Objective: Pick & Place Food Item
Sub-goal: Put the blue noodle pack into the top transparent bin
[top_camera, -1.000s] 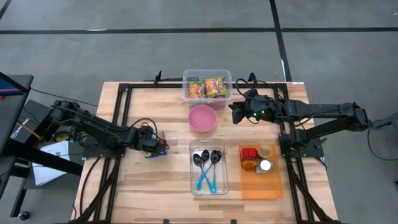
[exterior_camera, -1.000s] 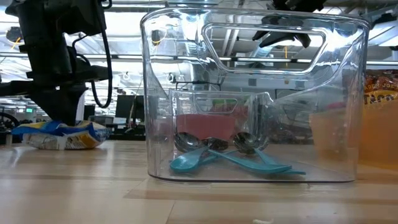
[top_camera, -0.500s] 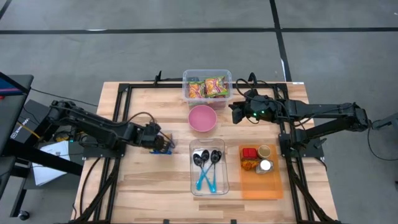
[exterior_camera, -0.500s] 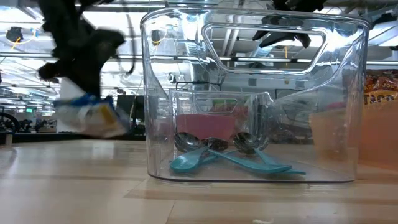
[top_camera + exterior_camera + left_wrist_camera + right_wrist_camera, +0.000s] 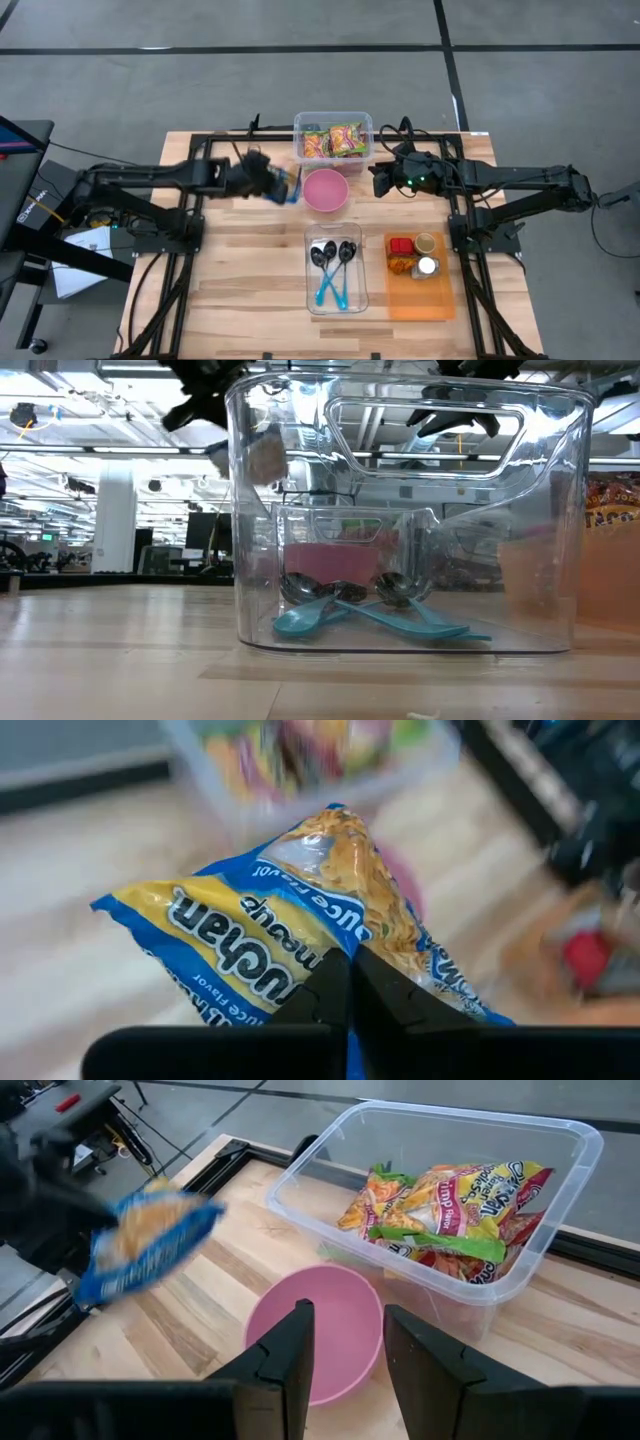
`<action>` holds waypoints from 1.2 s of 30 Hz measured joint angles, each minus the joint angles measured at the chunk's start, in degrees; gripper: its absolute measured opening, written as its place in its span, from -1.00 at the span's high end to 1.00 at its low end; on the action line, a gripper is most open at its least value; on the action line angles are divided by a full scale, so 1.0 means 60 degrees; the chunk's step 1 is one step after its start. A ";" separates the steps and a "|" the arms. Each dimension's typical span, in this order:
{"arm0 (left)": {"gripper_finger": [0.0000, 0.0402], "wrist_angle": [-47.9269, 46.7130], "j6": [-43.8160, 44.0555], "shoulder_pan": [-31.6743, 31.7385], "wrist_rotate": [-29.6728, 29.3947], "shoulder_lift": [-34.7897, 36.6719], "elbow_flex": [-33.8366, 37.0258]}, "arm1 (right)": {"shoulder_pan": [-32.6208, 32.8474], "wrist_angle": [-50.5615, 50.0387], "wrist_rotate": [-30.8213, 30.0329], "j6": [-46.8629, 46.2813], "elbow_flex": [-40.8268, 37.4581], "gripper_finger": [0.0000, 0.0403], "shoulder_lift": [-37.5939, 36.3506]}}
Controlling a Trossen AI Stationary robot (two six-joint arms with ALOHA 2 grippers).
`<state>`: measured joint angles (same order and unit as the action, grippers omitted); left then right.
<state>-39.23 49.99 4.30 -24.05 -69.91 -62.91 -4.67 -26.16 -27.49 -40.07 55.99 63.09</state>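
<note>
Bright, even overhead light — soft shadows only. Ceiling lamps glare off the clear plastic spoon bin (image 5: 400, 510); the blue-and-yellow noodle packet (image 5: 145, 1240) smears with motion blur.

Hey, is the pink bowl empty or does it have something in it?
Empty: the pink bowl shows only its bare inside.

You saw a blue-and-yellow plastic noodle packet (image 5: 300, 945), a round pink bowl (image 5: 325, 189), and several turquoise-handled spoons (image 5: 333, 276).
</note>
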 joint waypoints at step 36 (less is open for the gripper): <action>1.00 0.4305 -0.3066 0.4261 0.2341 -0.5116 -0.2544 | 0.0578 -0.0290 0.0066 -0.0838 0.0000 0.42 0.0000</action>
<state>-13.40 31.60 29.87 -10.01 -100.60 -78.18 -1.20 -27.90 -27.09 -45.10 55.99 63.09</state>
